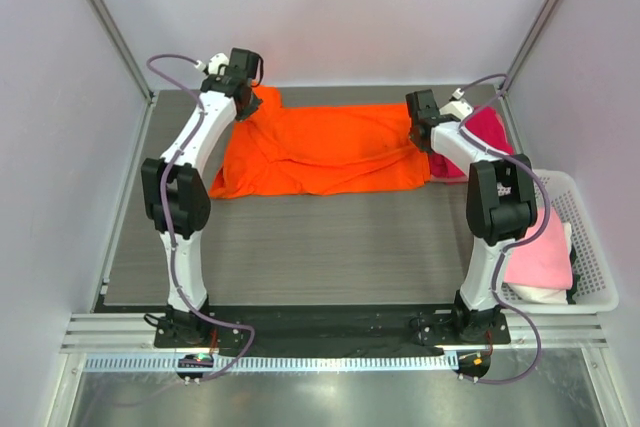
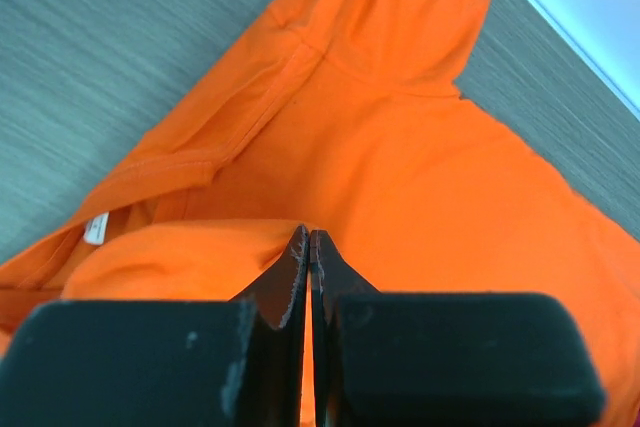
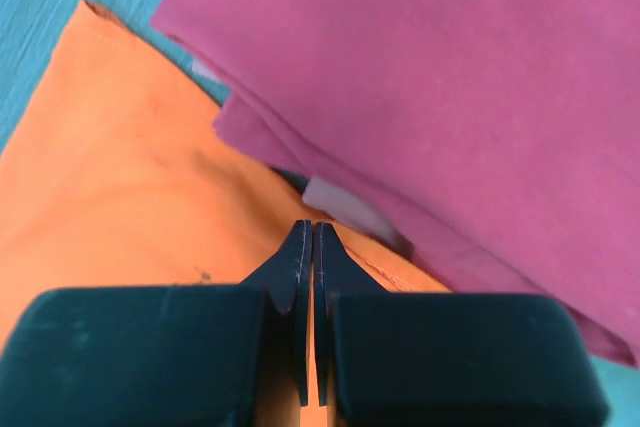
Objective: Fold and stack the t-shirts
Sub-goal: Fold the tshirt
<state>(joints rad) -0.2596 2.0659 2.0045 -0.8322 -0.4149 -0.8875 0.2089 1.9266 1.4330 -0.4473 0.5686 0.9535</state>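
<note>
A bright orange t-shirt [image 1: 330, 152] lies spread across the far half of the table. My left gripper [image 1: 248, 105] is at its far left corner, shut, and a raised fold of orange cloth [image 2: 180, 257] runs up to the closed tips [image 2: 310, 234]. At the shirt's right end my right gripper [image 1: 425, 139] is also shut, its tips [image 3: 312, 227] pinched on orange cloth [image 3: 130, 177] near a hem. A magenta-red t-shirt [image 1: 487, 127] lies folded just beyond, its edge [image 3: 430, 77] close to the tips. Pale pink t-shirts [image 1: 540, 259] sit in the basket.
The white lattice basket [image 1: 590, 237] stands at the table's right edge beside the right arm. Enclosure walls and metal posts close in the back and sides. Bare grey table [image 1: 330, 247] stretches between the orange shirt and the arm bases.
</note>
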